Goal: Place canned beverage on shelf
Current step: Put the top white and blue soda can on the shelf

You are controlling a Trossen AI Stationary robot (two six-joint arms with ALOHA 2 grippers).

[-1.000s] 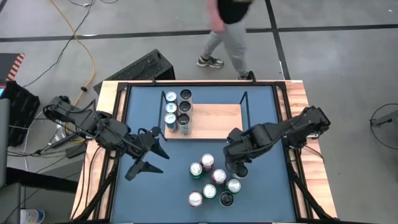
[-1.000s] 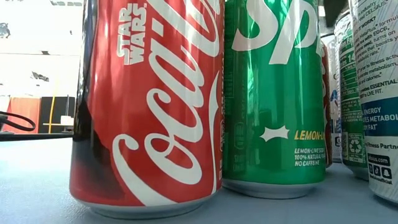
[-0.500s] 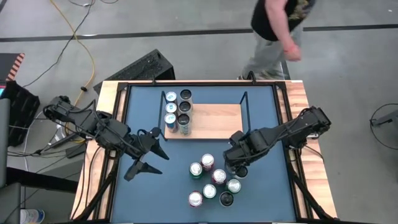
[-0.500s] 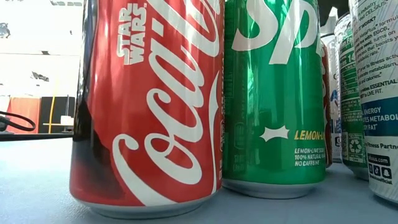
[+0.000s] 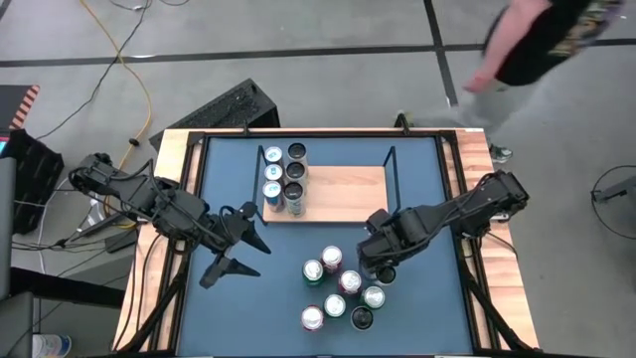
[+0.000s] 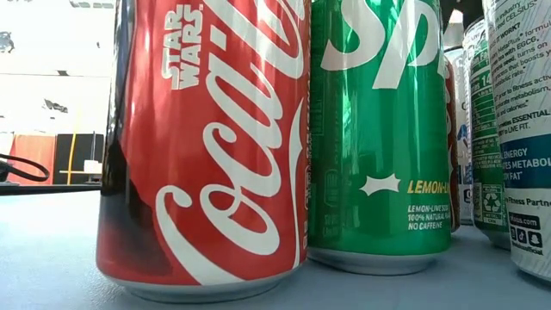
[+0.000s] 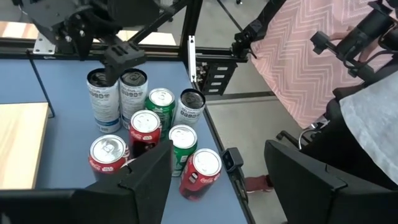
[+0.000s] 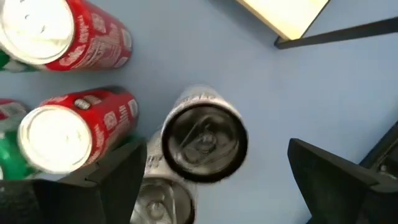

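The light-wood shelf point(image 5: 343, 194) with black wire rails stands at the table's far middle, with several cans point(image 5: 283, 179) upright at its left end. A cluster of cans point(image 5: 336, 290) stands on the blue table near the front. My right gripper point(image 5: 382, 267) is open above a black-topped white can point(image 8: 204, 142) at the cluster's far right. Its fingers stand on either side of the can top with a gap on each side. My left gripper point(image 5: 246, 257) is open and empty over the table, left of the cluster.
The low view is filled by a red cola can point(image 6: 207, 146) and a green soda can point(image 6: 379, 129) standing close together. The shelf's corner point(image 8: 283, 15) lies just beyond the black-topped can. A person point(image 5: 547, 45) walks beyond the table's far right corner.
The person beyond the table's far edge has walked from its middle toward the right. My left gripper and the cans have kept their places; my right gripper has come down a little.
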